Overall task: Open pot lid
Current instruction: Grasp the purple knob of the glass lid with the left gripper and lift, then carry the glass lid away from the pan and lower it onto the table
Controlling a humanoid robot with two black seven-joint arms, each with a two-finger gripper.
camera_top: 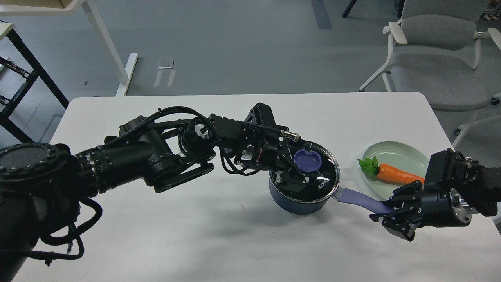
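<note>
With the right gripper (385,213) clamped on the lavender handle of the small navy saucepan (301,201) mid-table, the left gripper (294,169), its opening hard to judge, meets the knobbed glass lid (319,178), which could slip off-centre.

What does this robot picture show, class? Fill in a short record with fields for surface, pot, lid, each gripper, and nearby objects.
surface: white table
pot: dark navy saucepan, lavender handle pointing toward the right gripper
lid: glass lid on the pot, blue-purple knob at centre
left gripper: left gripper at the knob's near side, over the lid; grip unclear
right gripper: right gripper closed around the handle's end
nearby: toy carrot lying on a pale green plate; grey chair behind the table
</note>
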